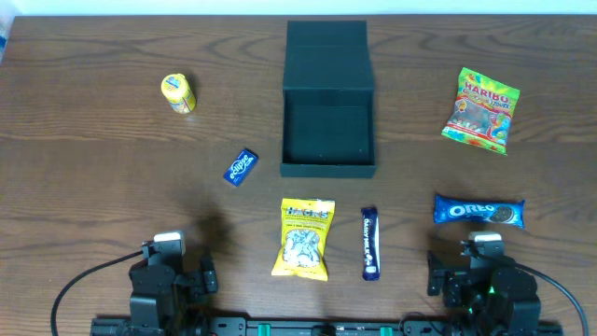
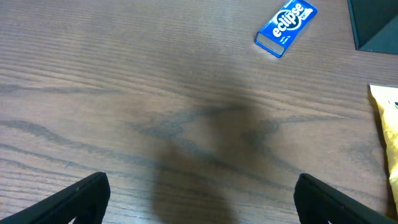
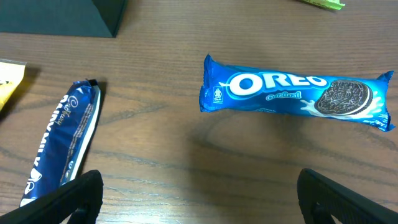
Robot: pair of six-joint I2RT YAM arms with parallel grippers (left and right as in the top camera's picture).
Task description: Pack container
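Note:
The container (image 1: 328, 166), a dark green-black square box, stands open at the table's middle with its flap lid (image 1: 326, 51) folded back; its inside looks bare. Its corner shows in the left wrist view (image 2: 376, 25) and in the right wrist view (image 3: 62, 15). My left gripper (image 1: 175, 266) rests at the near left edge, and its jaws (image 2: 200, 186) stand open over bare wood. At the near right, my right gripper (image 1: 478, 266) (image 3: 199, 186) is open too, with nothing between its fingers.
Snacks lie around the box: a yellow tub (image 1: 177, 93), a blue Eclipse packet (image 1: 241, 167) (image 2: 286, 20), a yellow bag (image 1: 304, 238), a dark blue bar (image 1: 370, 243) (image 3: 62, 140), an Oreo roll (image 1: 478, 211) (image 3: 292, 92) and a Haribo bag (image 1: 481, 110).

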